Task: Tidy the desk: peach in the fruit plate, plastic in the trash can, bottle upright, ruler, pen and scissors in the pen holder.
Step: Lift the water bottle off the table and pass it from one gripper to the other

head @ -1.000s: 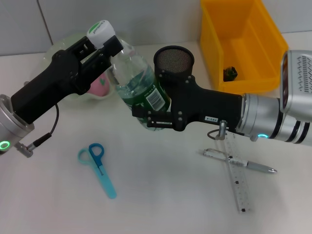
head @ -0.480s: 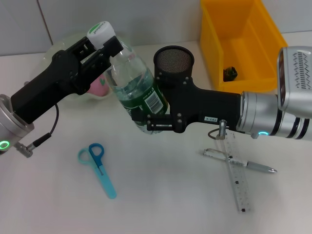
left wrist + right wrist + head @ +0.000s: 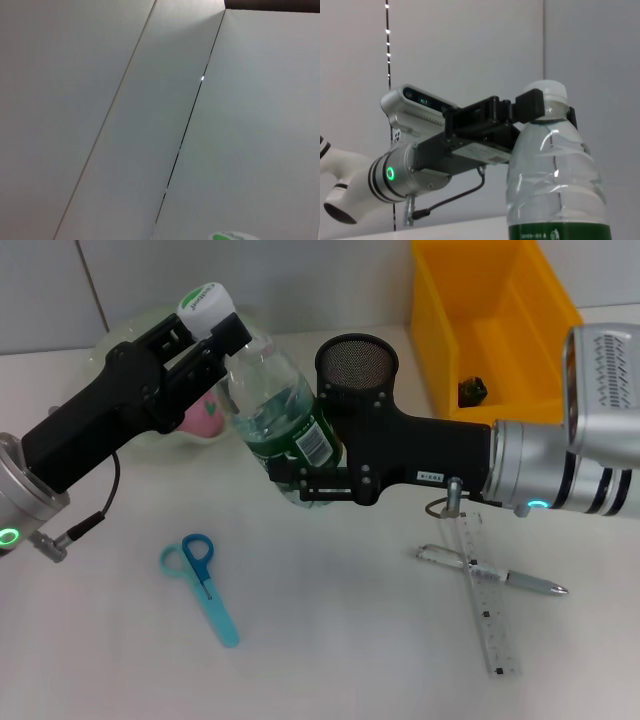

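While both grippers hold the bottle [image 3: 283, 418], stand it upright.
Your left gripper [image 3: 215, 338] pinches the neck under the cap; your right gripper [image 3: 305, 480] clamps the lower body, beside the pen holder [image 3: 356, 364]. Seat the base flat before letting go, right first.

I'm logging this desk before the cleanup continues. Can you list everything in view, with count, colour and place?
bottle: 1, clear with green label and white cap, held between both grippers
scissors: 1, blue, front left on desk
ruler: 1, clear, front right
pen: 1, silver, lying across the ruler
pen holder: 1, black mesh, centre back
bin: 1, yellow, back right, small dark item inside
fruit plate: 1, pale green, back left
left gripper: shut on the bottle neck
right gripper: shut on the bottle body
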You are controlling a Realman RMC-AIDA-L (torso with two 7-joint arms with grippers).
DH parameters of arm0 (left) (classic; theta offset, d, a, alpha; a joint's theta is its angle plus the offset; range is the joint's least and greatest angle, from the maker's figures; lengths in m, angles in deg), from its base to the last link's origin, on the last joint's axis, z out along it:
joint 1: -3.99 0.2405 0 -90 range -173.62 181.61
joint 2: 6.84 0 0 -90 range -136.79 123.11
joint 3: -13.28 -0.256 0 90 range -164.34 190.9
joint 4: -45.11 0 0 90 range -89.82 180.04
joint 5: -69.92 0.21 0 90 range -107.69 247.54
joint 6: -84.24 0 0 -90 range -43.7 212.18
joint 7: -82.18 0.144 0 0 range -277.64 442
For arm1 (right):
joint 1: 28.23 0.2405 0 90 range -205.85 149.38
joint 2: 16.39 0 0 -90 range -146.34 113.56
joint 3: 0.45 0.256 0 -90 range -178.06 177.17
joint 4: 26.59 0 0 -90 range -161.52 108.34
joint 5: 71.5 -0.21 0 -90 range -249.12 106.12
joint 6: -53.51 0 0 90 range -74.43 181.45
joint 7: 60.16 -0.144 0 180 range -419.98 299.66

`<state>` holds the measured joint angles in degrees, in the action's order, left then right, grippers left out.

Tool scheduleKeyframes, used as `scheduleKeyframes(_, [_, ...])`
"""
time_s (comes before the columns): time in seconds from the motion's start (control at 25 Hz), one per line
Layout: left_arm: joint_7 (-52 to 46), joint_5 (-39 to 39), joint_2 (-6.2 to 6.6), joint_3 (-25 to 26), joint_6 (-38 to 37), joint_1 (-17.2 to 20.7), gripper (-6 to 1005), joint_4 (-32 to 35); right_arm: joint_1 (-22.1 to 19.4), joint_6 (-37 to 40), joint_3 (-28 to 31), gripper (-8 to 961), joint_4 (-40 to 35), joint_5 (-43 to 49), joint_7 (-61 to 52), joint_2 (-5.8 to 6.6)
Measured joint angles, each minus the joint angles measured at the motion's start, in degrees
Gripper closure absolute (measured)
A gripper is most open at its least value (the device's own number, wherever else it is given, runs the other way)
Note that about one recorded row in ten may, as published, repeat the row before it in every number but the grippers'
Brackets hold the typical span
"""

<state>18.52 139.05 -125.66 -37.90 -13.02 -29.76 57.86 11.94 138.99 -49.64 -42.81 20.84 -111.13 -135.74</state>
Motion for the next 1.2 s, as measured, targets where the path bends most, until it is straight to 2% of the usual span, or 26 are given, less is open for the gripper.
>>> scheduleKeyframes(0.52, [0.94,0.02,-0.1,-0.28,0.32,0.01,553,0.06,-0.15,-0.6,-2.53,150,-2.96,0.21,-3.89,-0.09])
scheduleKeyframes(0.88, [1.18,0.24,-0.04,-0.27,0.36,0.14,556,0.05,-0.51,-2.71,-7.66,151,-7.23,0.2,-9.1,-0.1])
scheduleKeyframes(1.2, [1.18,0.39,0.0,-0.23,0.35,0.44,556,0.15,-0.82,-4.08,-9.71,150,-9.67,0.26,-11.74,0.04])
